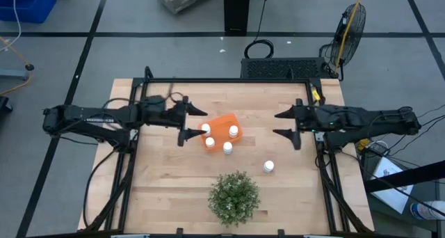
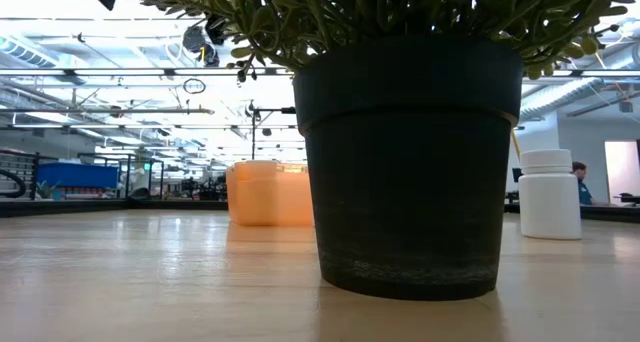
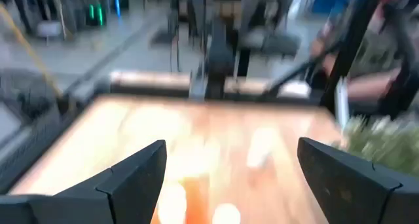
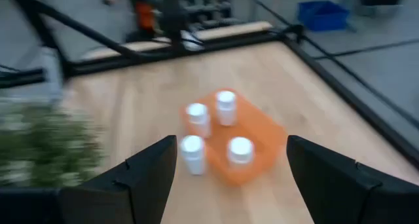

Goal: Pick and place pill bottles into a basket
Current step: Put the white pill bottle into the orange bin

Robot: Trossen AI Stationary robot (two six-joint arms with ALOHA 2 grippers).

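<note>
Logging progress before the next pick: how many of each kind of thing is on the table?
pill bottles: 5
basket: 1
plant: 1
Total: 7

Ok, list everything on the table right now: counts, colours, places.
small white cylindrical pill bottles: five, white; two inside the basket, one at its edge, one on the table just beside it, one apart between plant and right arm.
shallow rectangular orange plastic basket: one, orange; table centre.
bushy green plant in a dark pot: one; by the table edge, apart from the basket.
light wooden table: one; under everything.
left gripper: open, empty, close beside the basket.
right gripper: open, empty, apart from the basket.
</note>
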